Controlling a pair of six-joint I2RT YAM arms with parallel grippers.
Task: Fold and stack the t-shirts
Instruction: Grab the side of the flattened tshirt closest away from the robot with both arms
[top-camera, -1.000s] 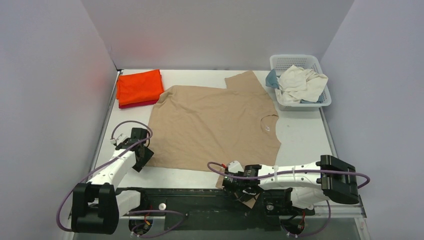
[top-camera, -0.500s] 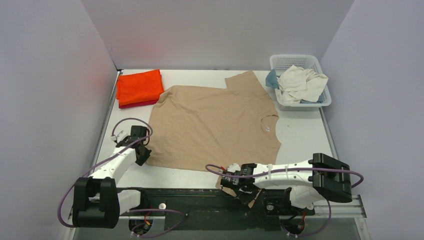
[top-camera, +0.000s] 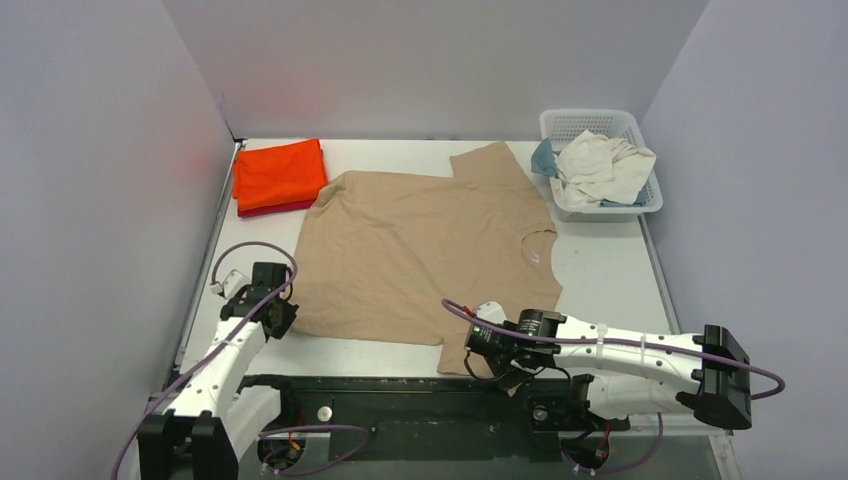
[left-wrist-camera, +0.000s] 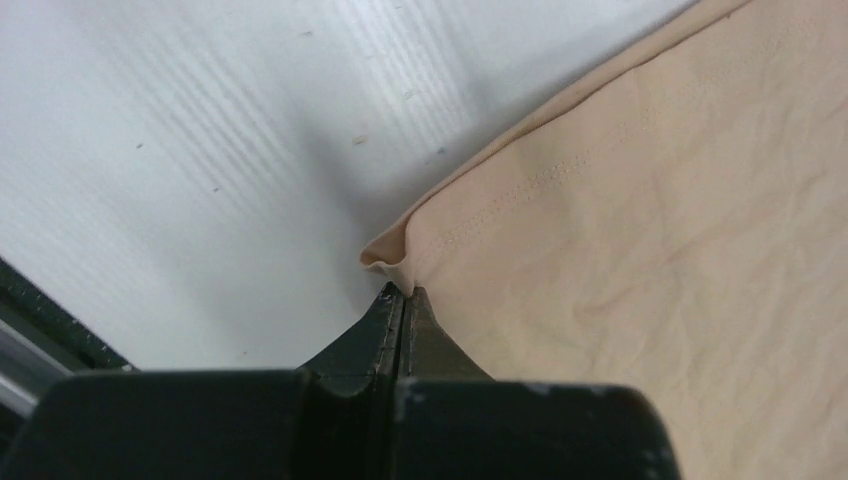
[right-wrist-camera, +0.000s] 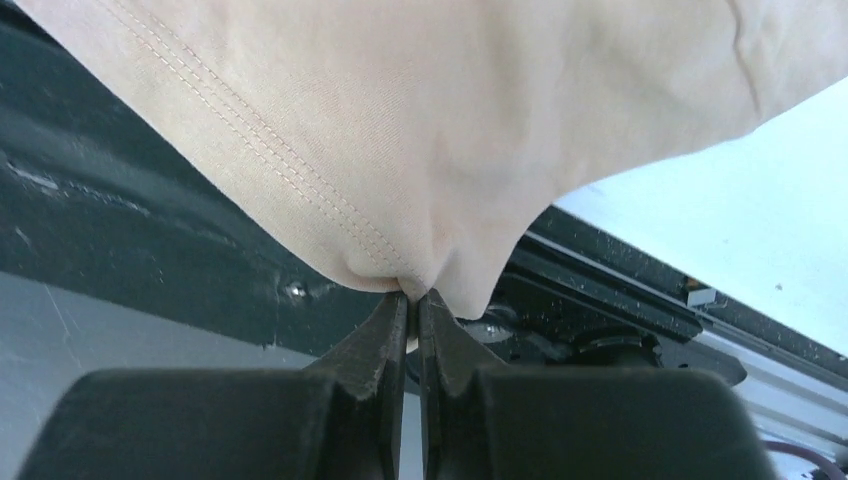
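A large tan t-shirt (top-camera: 430, 250) lies spread flat across the middle of the white table, collar toward the right. My left gripper (top-camera: 283, 318) is shut on its near-left hem corner (left-wrist-camera: 395, 262), which bunches at the fingertips (left-wrist-camera: 405, 293). At the table's front edge my right gripper (top-camera: 492, 352) is shut on the sleeve's stitched hem (right-wrist-camera: 420, 270), lifted over the black rail. An orange t-shirt (top-camera: 279, 172) sits folded on a dark red one (top-camera: 268, 210) at the back left.
A white lattice basket (top-camera: 600, 125) at the back right holds a crumpled cream-white t-shirt (top-camera: 602, 168) and a bit of blue cloth (top-camera: 543, 157). The black rail (top-camera: 400, 395) with the arm bases runs along the near edge. Grey walls enclose three sides.
Both grippers closed on the tan shirt: the left on the hem corner, the right on the sleeve. The right arm has swung rightward and lifted the sleeve edge slightly.
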